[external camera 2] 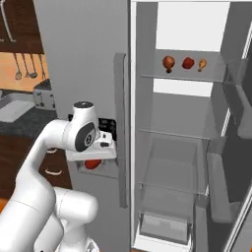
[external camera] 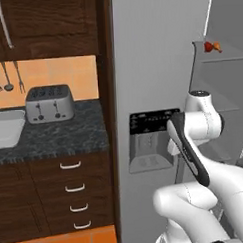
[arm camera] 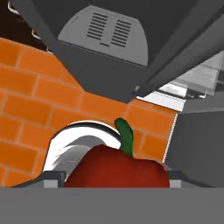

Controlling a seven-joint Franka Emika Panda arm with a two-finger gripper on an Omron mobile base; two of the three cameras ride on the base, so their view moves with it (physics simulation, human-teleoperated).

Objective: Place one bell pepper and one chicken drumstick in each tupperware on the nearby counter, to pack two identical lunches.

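Fridge point(external camera 2: 197, 147), door open, glass shelves. Counter point(external camera: 59, 133), dark marbled, toaster point(external camera: 49, 103) toward back edge. Upper fridge shelf point(external camera 2: 184, 76): chicken drumstick point(external camera 2: 168, 62) near left edge, bell pepper point(external camera 2: 188, 62) middle, second drumstick point(external camera 2: 202, 64) right. End effector point(arm camera: 116, 177): closed on second bell pepper point(arm camera: 118, 168), held wide across body. Pepper judged light, firm, glossy, likely slippery; best taken across widest part, not stem. Fingertips mostly masked by pepper; tupperware not made out.
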